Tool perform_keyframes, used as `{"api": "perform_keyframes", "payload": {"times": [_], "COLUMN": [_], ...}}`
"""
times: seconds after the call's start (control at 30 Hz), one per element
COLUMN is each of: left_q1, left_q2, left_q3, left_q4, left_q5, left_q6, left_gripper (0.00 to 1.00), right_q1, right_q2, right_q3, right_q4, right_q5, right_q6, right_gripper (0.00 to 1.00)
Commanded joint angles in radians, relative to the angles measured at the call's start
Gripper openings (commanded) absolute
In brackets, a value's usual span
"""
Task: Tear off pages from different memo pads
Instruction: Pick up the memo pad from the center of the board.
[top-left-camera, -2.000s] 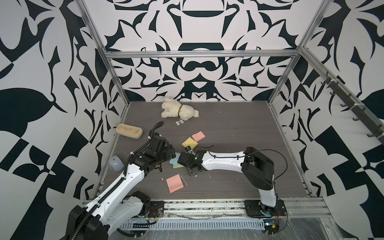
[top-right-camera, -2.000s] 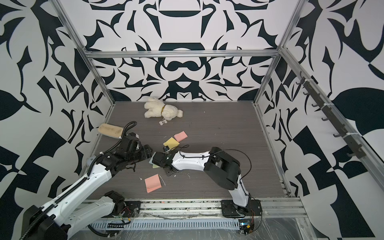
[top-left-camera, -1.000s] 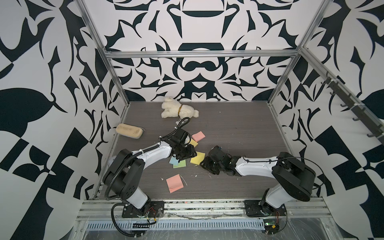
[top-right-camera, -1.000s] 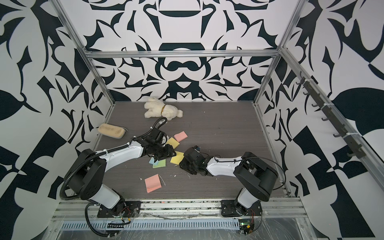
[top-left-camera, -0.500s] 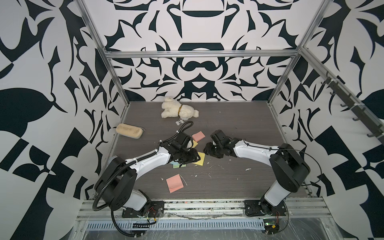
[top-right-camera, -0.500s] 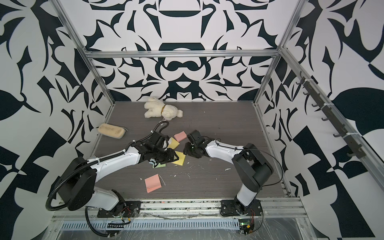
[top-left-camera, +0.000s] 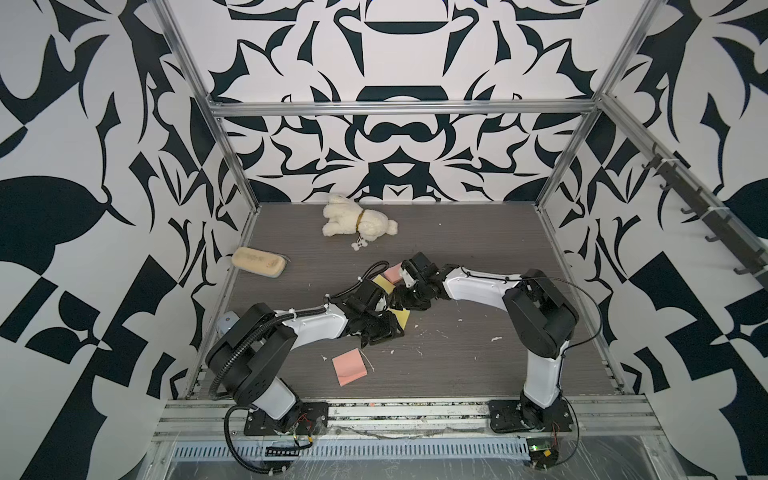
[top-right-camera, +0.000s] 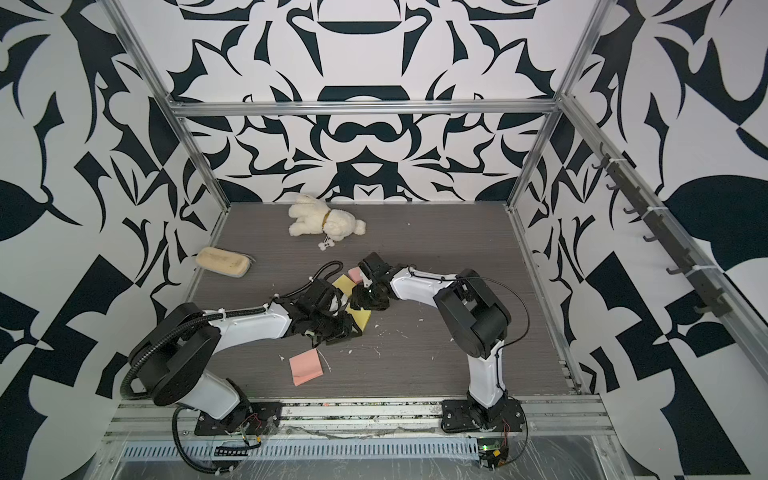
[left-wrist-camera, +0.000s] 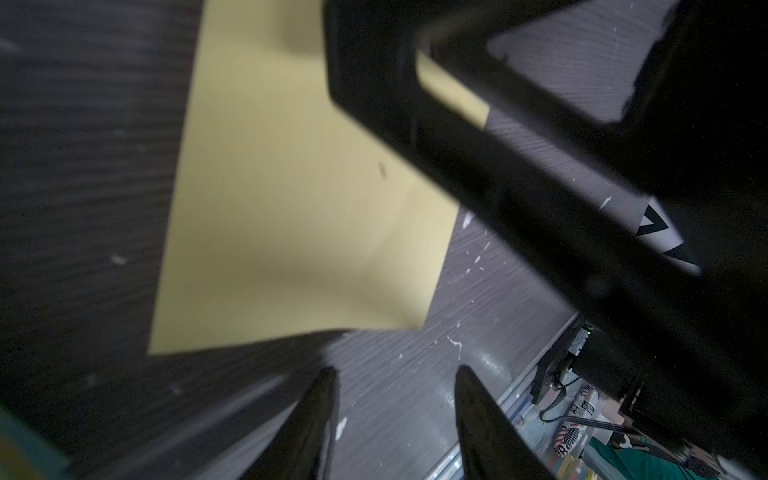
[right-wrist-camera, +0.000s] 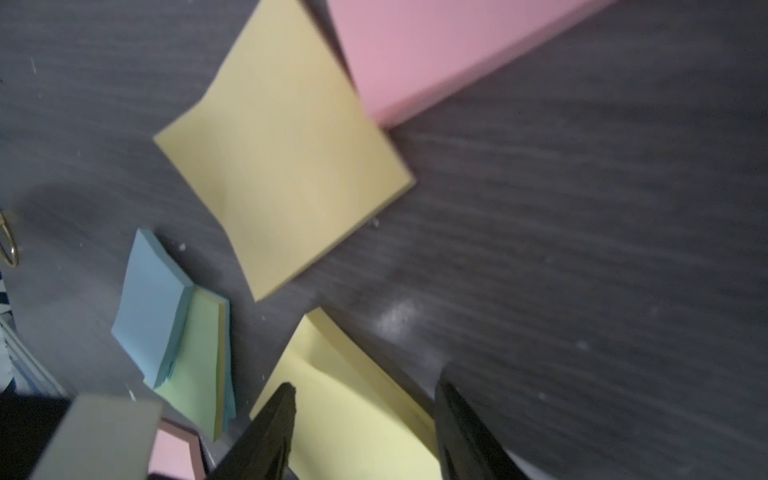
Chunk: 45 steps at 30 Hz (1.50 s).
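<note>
A loose yellow page (top-left-camera: 402, 320) (top-right-camera: 363, 318) lies flat mid-table between the two grippers. My right gripper (right-wrist-camera: 365, 384) (top-left-camera: 409, 301) hovers over it (right-wrist-camera: 353, 415), open, fingers astride the sheet. My left gripper (left-wrist-camera: 395, 372) (top-left-camera: 378, 332) is open with only bare floor between its fingers, just short of the page (left-wrist-camera: 291, 208). Behind lie the yellow memo pad (right-wrist-camera: 286, 174) (top-left-camera: 383, 284) and the pink pad (right-wrist-camera: 436, 54) (top-left-camera: 392, 274). A blue pad (right-wrist-camera: 149, 299) overlaps a green one (right-wrist-camera: 199, 365); in both top views the left gripper hides them.
A pink paper square (top-left-camera: 349, 366) lies alone near the front edge. A white plush dog (top-left-camera: 359, 222) sits at the back, a tan oblong block (top-left-camera: 258, 262) by the left wall. White scraps (top-left-camera: 494, 338) dot the floor. Patterned walls close in three sides.
The left gripper has come forward over the blue and green pads, toward the yellow page. The right gripper swung back toward the pink pad, then a little left over the page, its jaws narrower.
</note>
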Motion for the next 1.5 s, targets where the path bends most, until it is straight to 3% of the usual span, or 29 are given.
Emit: {"api": "perform_keyframes", "payload": {"times": [0.0,0.2,0.4,0.8,1.23,1.47], "left_q1": [0.046,0.085,0.085,0.084,0.084,0.086], "left_q2": [-0.015,-0.077,-0.062,-0.035,-0.076,-0.124], "left_q3": [-0.024,-0.033,-0.047,-0.060,-0.050,-0.008], "left_q4": [0.002,-0.089,-0.068,-0.033,-0.054,-0.109], "left_q5": [-0.033,-0.091,-0.085,-0.067,-0.060,-0.066], "left_q6": [-0.017,0.024,0.021,0.022,0.028,0.043], "left_gripper": [0.45,0.41,0.40,0.36,0.36,0.41], "right_q1": [0.042,0.083,0.103,0.105,0.103,0.100], "right_q2": [-0.052,-0.126,-0.127,-0.153,-0.192,-0.210], "right_q3": [-0.094,-0.237,-0.297,-0.401,-0.428,-0.444], "right_q4": [-0.006,0.132,0.283,0.474,0.502,0.548], "right_q5": [-0.047,-0.032,-0.021,-0.046,-0.062,-0.077], "right_q6": [0.063,0.206,0.329,0.452,0.469,0.494], "right_gripper": [0.56,0.54,0.50,0.35,0.13,0.02]}}
